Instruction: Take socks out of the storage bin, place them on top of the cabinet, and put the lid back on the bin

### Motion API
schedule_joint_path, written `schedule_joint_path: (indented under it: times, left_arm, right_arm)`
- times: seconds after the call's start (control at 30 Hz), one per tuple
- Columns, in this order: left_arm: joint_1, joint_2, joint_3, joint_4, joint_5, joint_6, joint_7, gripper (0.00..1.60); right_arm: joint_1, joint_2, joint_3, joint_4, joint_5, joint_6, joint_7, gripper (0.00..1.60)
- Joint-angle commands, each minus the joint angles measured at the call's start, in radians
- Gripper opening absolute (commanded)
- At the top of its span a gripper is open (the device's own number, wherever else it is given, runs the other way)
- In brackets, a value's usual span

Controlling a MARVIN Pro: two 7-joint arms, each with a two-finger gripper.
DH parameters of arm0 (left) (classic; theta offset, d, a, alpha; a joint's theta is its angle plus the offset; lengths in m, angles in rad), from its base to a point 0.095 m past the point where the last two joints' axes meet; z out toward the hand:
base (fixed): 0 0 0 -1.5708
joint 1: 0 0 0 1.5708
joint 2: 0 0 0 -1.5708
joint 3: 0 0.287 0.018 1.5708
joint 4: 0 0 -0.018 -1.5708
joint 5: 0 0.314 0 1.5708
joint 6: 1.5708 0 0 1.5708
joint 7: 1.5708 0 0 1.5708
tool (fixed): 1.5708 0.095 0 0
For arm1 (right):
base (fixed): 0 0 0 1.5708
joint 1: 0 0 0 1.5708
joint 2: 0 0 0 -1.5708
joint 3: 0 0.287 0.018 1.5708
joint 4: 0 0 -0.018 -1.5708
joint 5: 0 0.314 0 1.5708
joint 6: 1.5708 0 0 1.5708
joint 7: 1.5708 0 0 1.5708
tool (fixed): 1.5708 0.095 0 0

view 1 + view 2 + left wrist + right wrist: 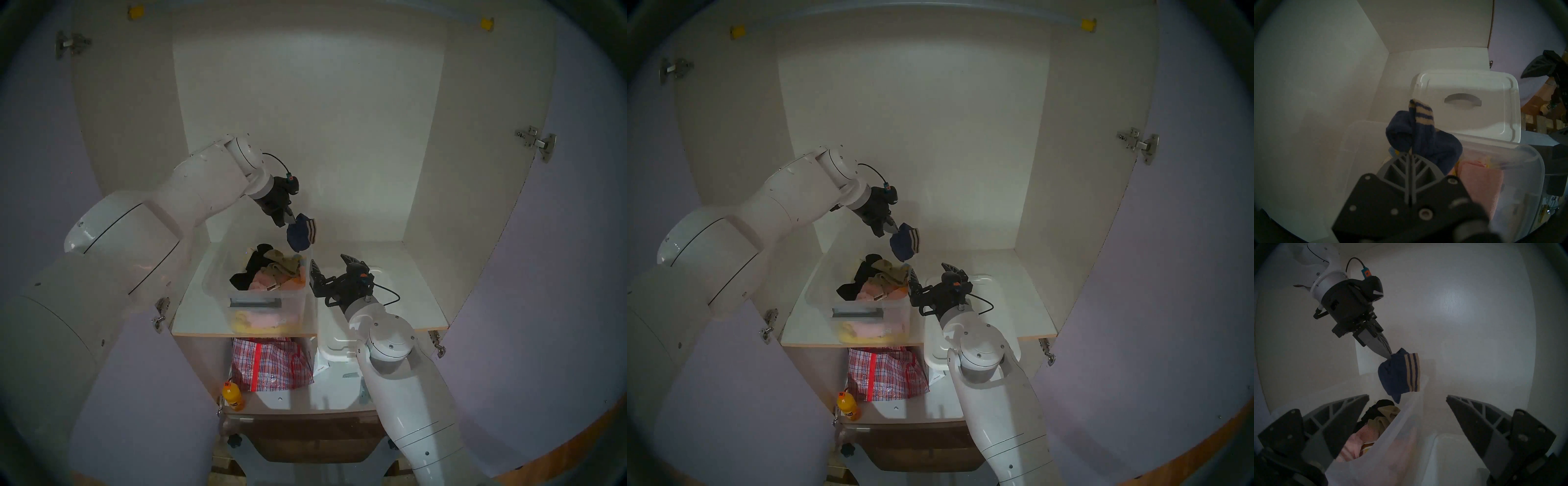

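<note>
Near the front edge of the shelf board [190, 315], your right gripper [330, 268] sat with its jaws wide apart, empty, between the storage bin [217, 271] and the lid [1474, 118]. Farther back, your left gripper [288, 219] was clamped on the socks [300, 234]. They hung down over the bin's far right corner. The bare shelf lay right of them, by the back edge.

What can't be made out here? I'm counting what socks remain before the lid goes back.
- Bottom layers of the storage bin: head views, covered by the black garment and olive-tan cloth.
- Lid middle: head views, behind the right tool and its arm.
- Bin's near end: left wrist view, blurred behind the left tool holding the navy sock.
</note>
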Motion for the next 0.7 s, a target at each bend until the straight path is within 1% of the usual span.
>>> schedule_joint_path:
  times: [0.0, 0.4, 0.67]
  left_arm:
    - [-0.013, 0.021, -0.013, -0.062, -0.012, 0.004, -0.024, 0.00]
    - [0.016, 0.040, -0.018, -0.173, -0.027, -0.002, -0.054, 0.00]
    - [0.042, 0.082, -0.023, -0.281, -0.032, 0.012, -0.065, 0.00]
  right_arm:
    - [0.037, -0.014, -0.006, -0.009, 0.004, 0.002, 0.006, 1.60]
    - [0.119, -0.034, -0.039, 0.054, 0.011, 0.030, 0.006, 1.60]
    - [0.181, -0.055, -0.043, 0.125, 0.010, 0.052, -0.007, 1.60]
